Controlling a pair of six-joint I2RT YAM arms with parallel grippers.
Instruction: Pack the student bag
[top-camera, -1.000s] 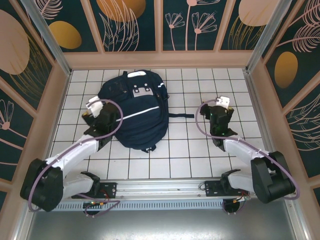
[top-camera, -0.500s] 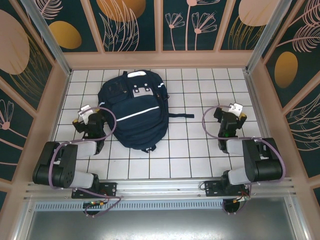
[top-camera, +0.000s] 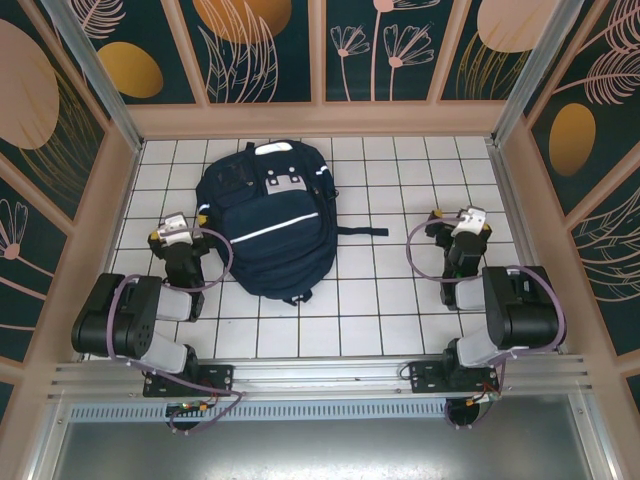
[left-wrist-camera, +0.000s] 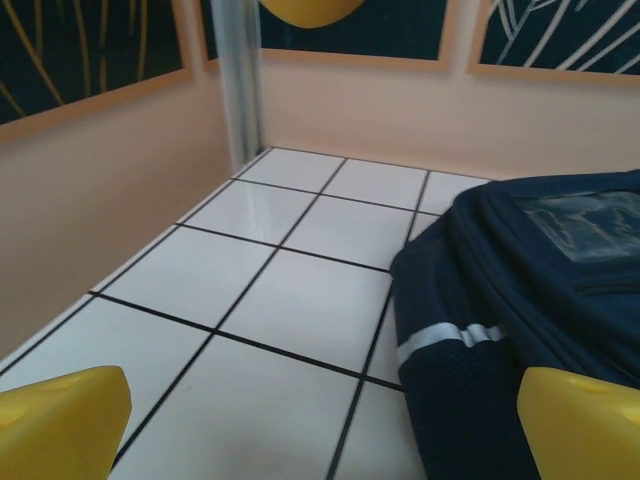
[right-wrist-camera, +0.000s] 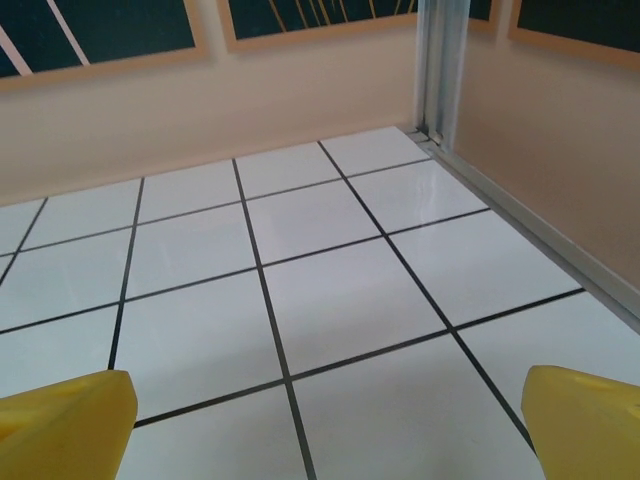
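Both arms now sit folded back toward their bases, where a second earlier they reached out over the tiles on either side of the bag; the bag itself lies where it did.

Student bag (top-camera: 265, 225): lies flat on the white tiled table (top-camera: 400, 300), left of centre, top end toward the far wall, front face and white diagonal stripe upward. It looks closed from above, though the zips are too small to confirm. One dark strap (top-camera: 360, 231) trails out to its right across the tiles.

Left gripper (top-camera: 178, 228): just beside the bag's left edge, not touching it, jaws spread wide and empty. The left wrist view shows its yellow fingertips (left-wrist-camera: 60, 425) far apart, with the bag's upper left side and a reflective band close ahead to the right.

Right gripper (top-camera: 460, 222): well apart from the bag, beyond the trailing strap, jaws likewise wide and empty. Its fingertips (right-wrist-camera: 60, 415) frame bare tiles and the right-hand wall.

Step in hand, as a judgement: no loose articles lie on the table, and both arms are drawn back with nothing held, so the packing appears finished or at a pause, not mid-grasp. Any further move would call for a fresh reach to the bag, most likely by the nearer left arm.

Surroundings: patterned wall panels (top-camera: 260, 50) enclose the table on three sides, and a metal rail (top-camera: 320, 375) carries the arm bases at the near edge. Obstructions: only the loose strap lies in the right arm's path to the bag.
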